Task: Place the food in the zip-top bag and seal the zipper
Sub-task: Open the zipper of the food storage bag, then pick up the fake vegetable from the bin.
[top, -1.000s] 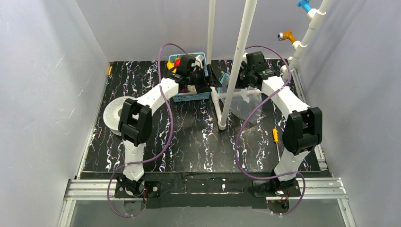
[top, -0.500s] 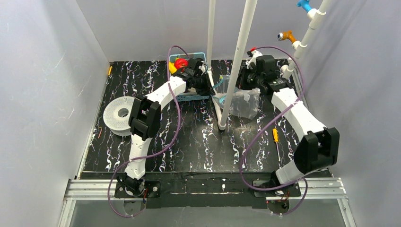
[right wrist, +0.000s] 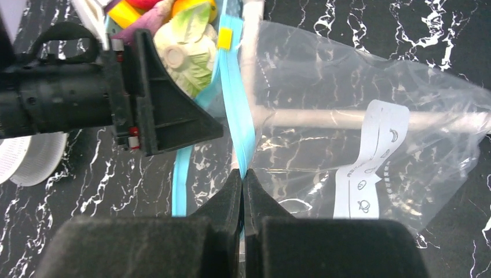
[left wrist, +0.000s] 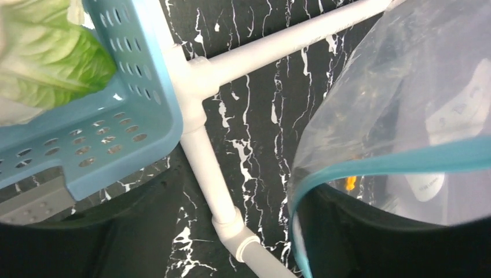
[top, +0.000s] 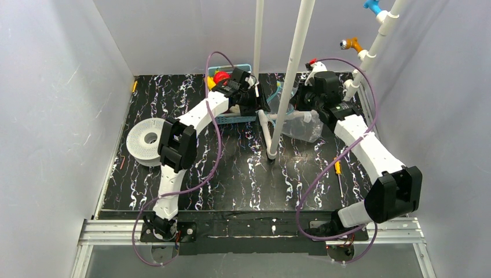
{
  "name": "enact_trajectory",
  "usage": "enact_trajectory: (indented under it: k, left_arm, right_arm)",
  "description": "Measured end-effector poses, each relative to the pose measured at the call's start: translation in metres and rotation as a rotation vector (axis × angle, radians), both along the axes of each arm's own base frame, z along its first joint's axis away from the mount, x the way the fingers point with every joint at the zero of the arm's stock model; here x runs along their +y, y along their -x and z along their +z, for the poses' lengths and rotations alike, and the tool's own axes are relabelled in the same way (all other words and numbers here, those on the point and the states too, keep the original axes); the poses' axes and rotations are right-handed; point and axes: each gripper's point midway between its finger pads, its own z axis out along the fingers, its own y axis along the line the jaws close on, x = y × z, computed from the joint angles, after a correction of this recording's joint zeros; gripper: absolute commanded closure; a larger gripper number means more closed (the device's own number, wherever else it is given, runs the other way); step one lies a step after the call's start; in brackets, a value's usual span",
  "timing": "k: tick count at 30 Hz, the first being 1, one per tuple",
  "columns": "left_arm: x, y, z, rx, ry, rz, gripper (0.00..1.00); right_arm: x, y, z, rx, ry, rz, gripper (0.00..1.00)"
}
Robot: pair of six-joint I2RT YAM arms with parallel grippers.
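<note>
The clear zip-top bag (right wrist: 347, 87) lies right of the white pipe frame, and only a white label shows inside it. My right gripper (right wrist: 243, 174) is shut on the teal zipper (right wrist: 234, 87), holding the bag's mouth up. My left gripper (left wrist: 243, 229) is open, its jaws wide apart over a pipe and nothing between them. Its right finger (left wrist: 376, 237) sits at the bag's mouth, under the zipper (left wrist: 405, 162). The food lies in the blue basket (top: 231, 120): the red apple (top: 220, 76), a yellow piece (right wrist: 124, 11) and a purple piece (right wrist: 153, 20).
A white-green cabbage (right wrist: 182, 55) also fills the basket (left wrist: 133, 104). White pipe uprights (top: 289, 75) and a floor pipe (left wrist: 202, 145) stand between the two grippers. A white spool (top: 145, 142) sits at the left. A yellow-handled screwdriver (top: 337, 168) lies at the right.
The left arm has dipped a little beside the bag's mouth. The right arm's elbow has swung toward the near right, and the bag has shifted with its gripper.
</note>
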Motion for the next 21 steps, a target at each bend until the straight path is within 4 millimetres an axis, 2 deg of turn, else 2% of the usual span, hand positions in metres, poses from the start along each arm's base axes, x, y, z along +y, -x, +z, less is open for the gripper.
enact_trajectory:
  k: [4, 9, 12, 16, 18, 21]
  left_arm:
    - [0.013, 0.01, 0.006, -0.01, -0.036, -0.026, 0.1]
    - [0.044, 0.026, 0.038, -0.07, -0.095, -0.046, 0.05]
    - [0.075, 0.029, 0.067, -0.135, -0.131, -0.025, 0.04]
    - [0.127, 0.018, 0.097, -0.216, -0.187, 0.054, 0.04]
    - [0.152, 0.011, 0.102, -0.233, -0.224, 0.099, 0.04]
    - [0.183, 0.0, 0.093, -0.229, -0.292, 0.144, 0.04]
  right_arm:
    - [0.0, -0.004, -0.011, 0.024, 0.012, -0.004, 0.99]
    - [0.002, -0.009, -0.027, 0.058, 0.029, 0.001, 0.99]
    - [0.004, -0.012, -0.031, 0.066, 0.04, 0.008, 0.99]
    - [0.007, -0.014, -0.034, 0.073, 0.037, 0.023, 0.99]
    - [0.008, -0.013, -0.033, 0.074, 0.033, 0.031, 0.99]
    - [0.009, -0.012, -0.033, 0.075, 0.029, 0.038, 0.99]
